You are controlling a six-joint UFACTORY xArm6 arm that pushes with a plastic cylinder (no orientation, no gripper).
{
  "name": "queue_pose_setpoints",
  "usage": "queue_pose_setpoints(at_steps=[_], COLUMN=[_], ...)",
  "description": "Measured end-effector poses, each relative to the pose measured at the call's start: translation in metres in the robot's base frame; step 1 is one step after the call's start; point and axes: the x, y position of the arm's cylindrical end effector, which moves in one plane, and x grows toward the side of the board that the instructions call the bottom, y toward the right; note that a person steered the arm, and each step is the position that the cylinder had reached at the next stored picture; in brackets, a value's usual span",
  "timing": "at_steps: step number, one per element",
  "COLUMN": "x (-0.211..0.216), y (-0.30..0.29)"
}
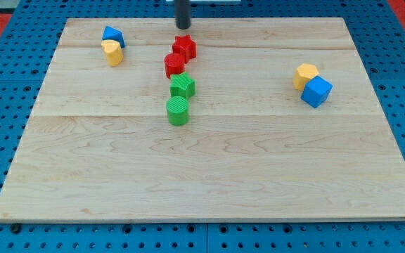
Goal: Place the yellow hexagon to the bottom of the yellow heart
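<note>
Yellow hexagon block [305, 75] at right of frame, touching blue cube [317, 91], well apart from yellow heart block [112, 52] at upper left beneath blue block [112, 34], my tip [182, 27] at top centre just above red star block [184, 47], no pincer, nothing grasped

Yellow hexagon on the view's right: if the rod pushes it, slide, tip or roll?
The yellow hexagon looks squat and flat-based, so it probably slides rather than tips or rolls. It touches the blue cube, which may drag along or twist it. The wooden board looks smooth, so friction seems low. My tip is far off, near the red star.
</note>
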Motion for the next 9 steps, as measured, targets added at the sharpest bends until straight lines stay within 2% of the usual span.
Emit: queue_pose_setpoints(at_steps=[1,2,3,4,6,7,8,9], x=[0.032,0.082,0.097,0.132,0.150,0.150,0.151,0.186], y=[0.100,0.212,0.275,0.266,0.195,0.133,0.096,0.082])
